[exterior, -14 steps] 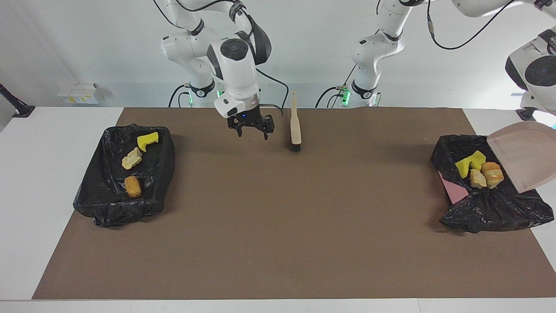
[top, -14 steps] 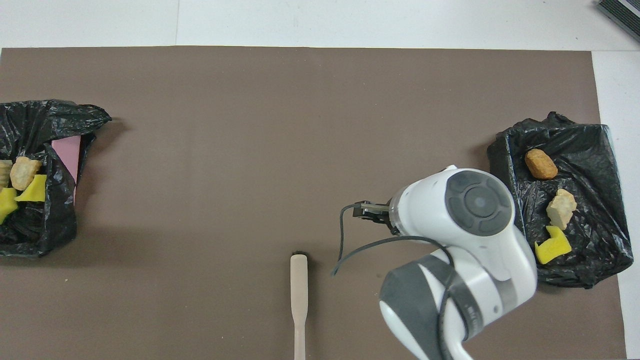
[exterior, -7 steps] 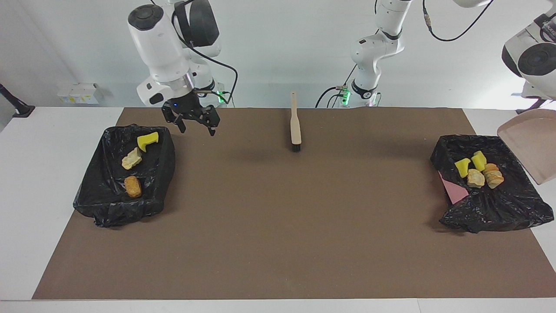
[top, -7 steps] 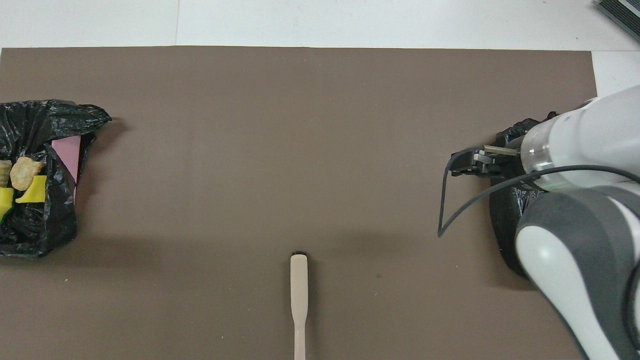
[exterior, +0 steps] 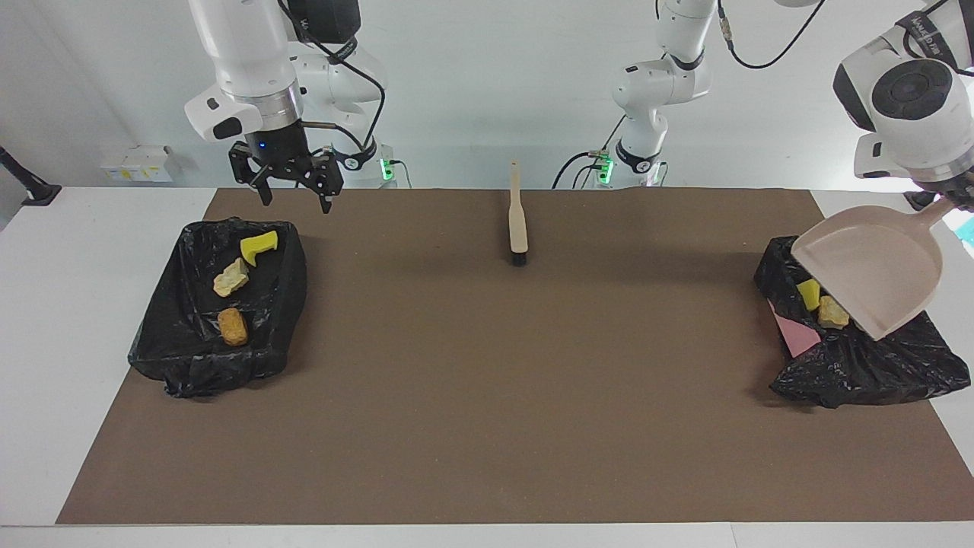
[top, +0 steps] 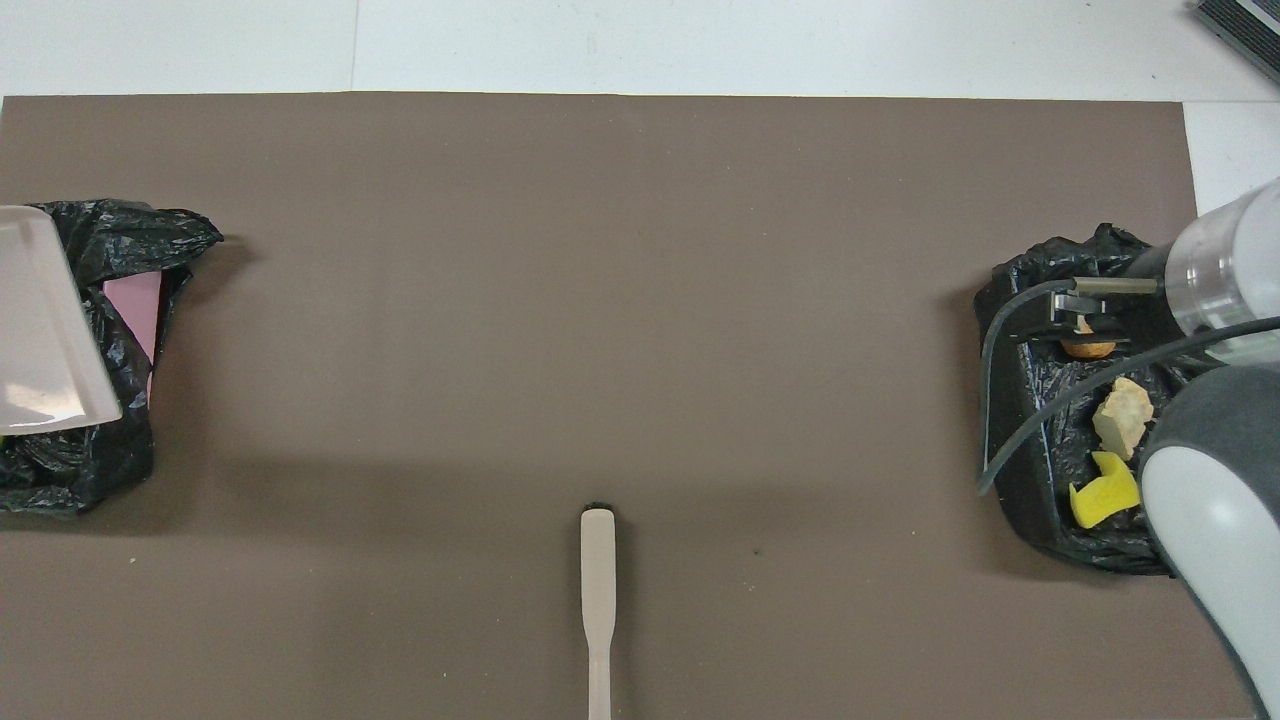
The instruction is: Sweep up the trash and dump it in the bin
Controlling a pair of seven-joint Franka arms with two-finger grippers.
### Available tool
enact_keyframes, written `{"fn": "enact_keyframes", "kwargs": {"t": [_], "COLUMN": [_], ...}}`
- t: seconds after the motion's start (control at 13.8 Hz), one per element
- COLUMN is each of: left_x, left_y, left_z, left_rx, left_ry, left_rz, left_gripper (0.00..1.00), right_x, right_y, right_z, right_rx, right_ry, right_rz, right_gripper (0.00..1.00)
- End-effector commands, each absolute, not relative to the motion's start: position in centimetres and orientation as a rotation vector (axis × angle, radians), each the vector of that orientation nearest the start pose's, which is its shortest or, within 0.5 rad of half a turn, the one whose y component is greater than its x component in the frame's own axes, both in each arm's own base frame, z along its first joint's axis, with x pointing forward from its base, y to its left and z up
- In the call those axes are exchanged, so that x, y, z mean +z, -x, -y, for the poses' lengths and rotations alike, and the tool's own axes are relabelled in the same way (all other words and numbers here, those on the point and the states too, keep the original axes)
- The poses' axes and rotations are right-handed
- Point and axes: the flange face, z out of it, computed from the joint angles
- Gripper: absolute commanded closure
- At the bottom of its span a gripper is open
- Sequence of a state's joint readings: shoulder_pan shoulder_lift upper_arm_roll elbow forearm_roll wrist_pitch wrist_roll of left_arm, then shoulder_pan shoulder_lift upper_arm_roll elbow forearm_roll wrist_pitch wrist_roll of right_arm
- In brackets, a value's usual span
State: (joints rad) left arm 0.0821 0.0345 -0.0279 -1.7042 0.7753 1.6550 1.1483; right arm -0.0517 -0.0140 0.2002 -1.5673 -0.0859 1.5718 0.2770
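Note:
Three trash pieces lie in the black-bagged bin (exterior: 190, 358) at the right arm's end: a yellow foam chunk (exterior: 259, 246), a pale chunk (exterior: 230, 278) and an orange bread-like piece (exterior: 233, 326). My right gripper (exterior: 295, 194) hangs open and empty over that bin; in the overhead view it (top: 1060, 320) partly covers the orange piece (top: 1088, 349). My left gripper (exterior: 957, 202) is shut on the handle of the beige dustpan (exterior: 871, 266), held tilted over the other bin (exterior: 860, 373). A yellow piece (exterior: 809, 293) and a tan piece (exterior: 832, 312) show under the pan; the rest is hidden.
The beige brush (exterior: 518, 221) lies on the brown mat (exterior: 487, 396) near the robots, midway between the arms, bristles pointing away from them. A pink wall (exterior: 795, 335) shows at the bin at the left arm's end. White table (exterior: 68, 304) borders the mat.
My right gripper has swung from beside the brush, rising, to over the bin at its end. My left arm has brought the dustpan back over its bin, covering most trash there.

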Motion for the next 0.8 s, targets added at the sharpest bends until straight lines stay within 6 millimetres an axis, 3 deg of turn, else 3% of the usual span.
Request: {"fn": "enact_keyframes", "kwargs": {"t": [0.0,0.14,0.36,0.72], "left_x": [57.5,56.9,56.2,55.9], "left_y": [-56.1,-55.9,-54.9,-53.2], "left_z": [-6.0,-2.4,1.8,10.3], "left_rx": [0.516,0.402,0.305,0.259], "left_ry": [2.277,2.464,2.722,3.014], "left_rz": [-1.243,-1.091,-0.829,-0.545], "left_gripper": [1.0,1.0,1.0,1.0], "right_x": [64.3,64.7,64.6,64.9], "right_y": [-55.2,-55.1,-55.4,-55.2], "right_z": [-5.8,-4.3,-3.1,-3.6], "right_rx": [-0.039,0.001,0.008,-0.016], "right_ry": [3.222,3.223,3.228,3.22], "right_rz": [-0.2,-0.216,-0.075,-0.066], "right_gripper": [0.0,0.0,0.0,0.0]}}
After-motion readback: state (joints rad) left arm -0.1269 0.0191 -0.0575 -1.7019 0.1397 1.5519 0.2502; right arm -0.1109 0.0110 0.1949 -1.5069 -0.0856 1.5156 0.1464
